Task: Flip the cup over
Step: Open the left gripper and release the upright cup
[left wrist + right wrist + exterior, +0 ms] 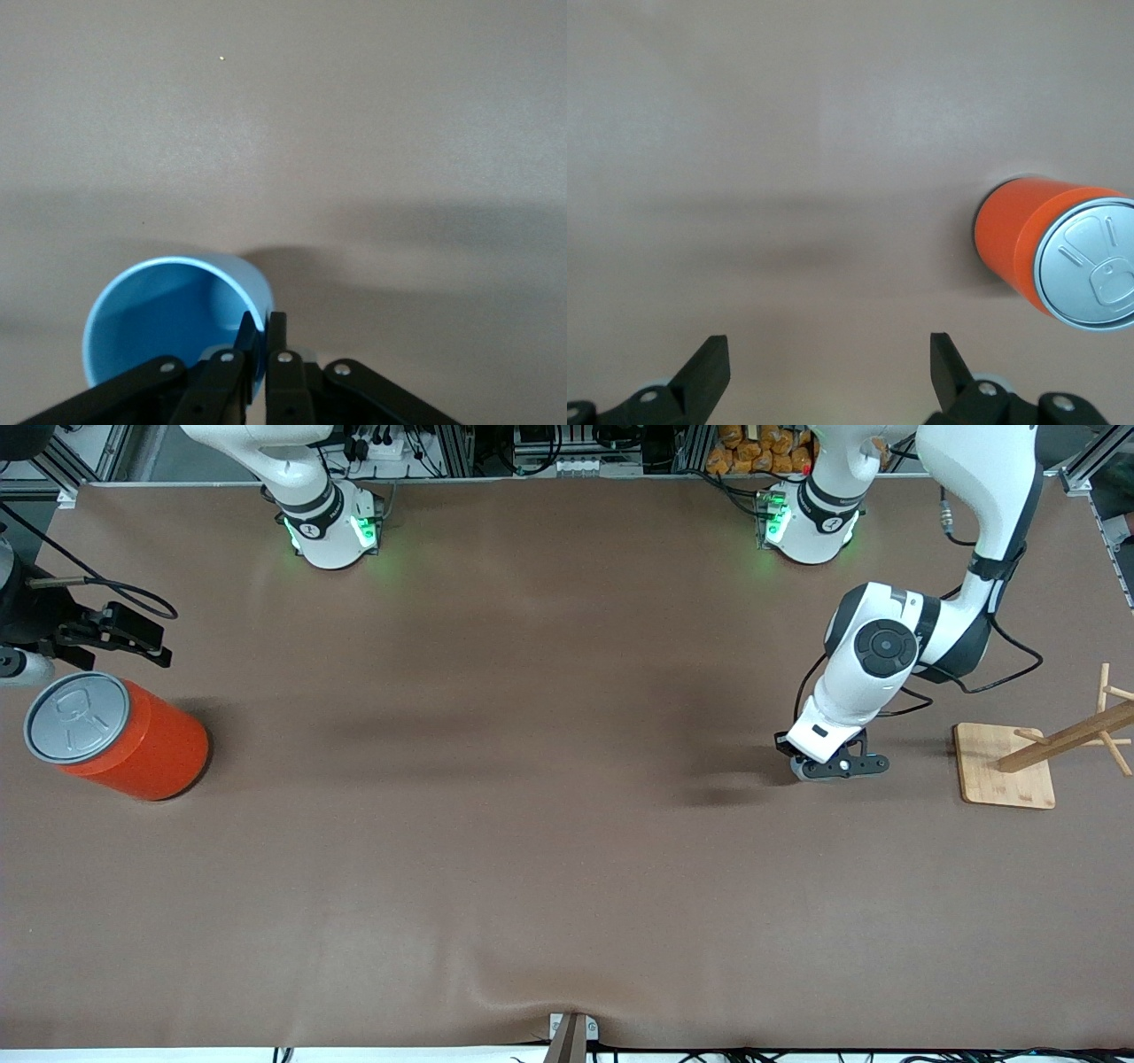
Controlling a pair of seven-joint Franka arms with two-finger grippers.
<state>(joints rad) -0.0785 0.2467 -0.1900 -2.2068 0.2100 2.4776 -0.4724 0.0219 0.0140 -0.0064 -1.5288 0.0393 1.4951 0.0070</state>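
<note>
The light-blue cup (168,319) shows in the left wrist view with its darker blue inside turned to the camera. My left gripper (264,332) is shut on its rim, one finger inside and one outside. In the front view the left gripper (837,766) is low at the table toward the left arm's end, and the hand hides the cup. My right gripper (824,350) is open and empty. In the front view it (133,638) hangs at the right arm's end of the table, above the table by the orange can.
A large orange can (124,735) with a grey pull-tab lid stands at the right arm's end, also in the right wrist view (1054,257). A wooden rack on a square base (1005,766) stands beside the left gripper, toward the table's end.
</note>
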